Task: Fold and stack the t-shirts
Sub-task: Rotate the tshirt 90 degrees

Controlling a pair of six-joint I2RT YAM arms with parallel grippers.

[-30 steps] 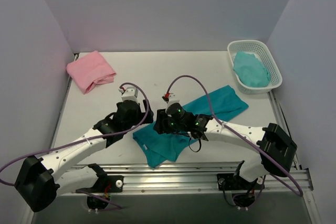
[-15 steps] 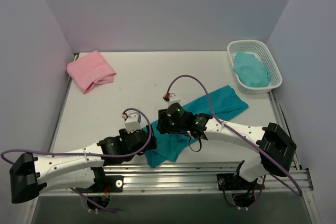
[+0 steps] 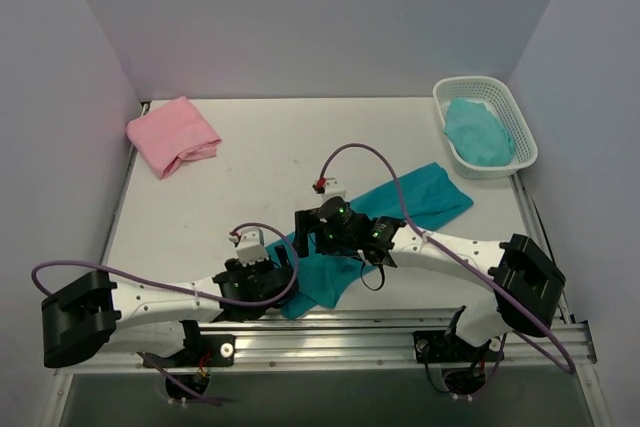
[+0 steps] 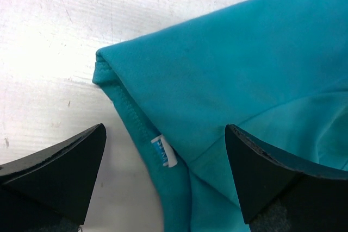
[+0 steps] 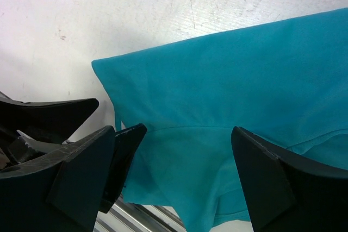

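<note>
The teal t-shirt (image 3: pixel 420 202) lies crumpled in a long diagonal strip from the near middle of the table toward the right. The pink t-shirt (image 3: pixel 172 134) lies folded at the far left. My left gripper (image 3: pixel 287 259) is open low over the teal shirt's near-left edge. In the left wrist view the left gripper (image 4: pixel 166 175) straddles the hem and a small white-blue label (image 4: pixel 162 151). My right gripper (image 3: pixel 301 233) is open just beyond it. In the right wrist view the right gripper (image 5: pixel 174 180) hovers over the teal shirt (image 5: pixel 244 80), holding nothing.
A white basket (image 3: pixel 470 81) at the far right holds a lighter teal cloth (image 3: pixel 478 132). The metal rail (image 3: pixel 350 332) runs along the near edge, close behind the shirt's end. The left gripper's fingers (image 5: pixel 122 156) sit right beside my right gripper's left finger.
The left arm has drawn back toward the near edge and swung its gripper to the teal shirt's near-left end. The right gripper has barely shifted. The shirt's near end looks slightly bunched.
</note>
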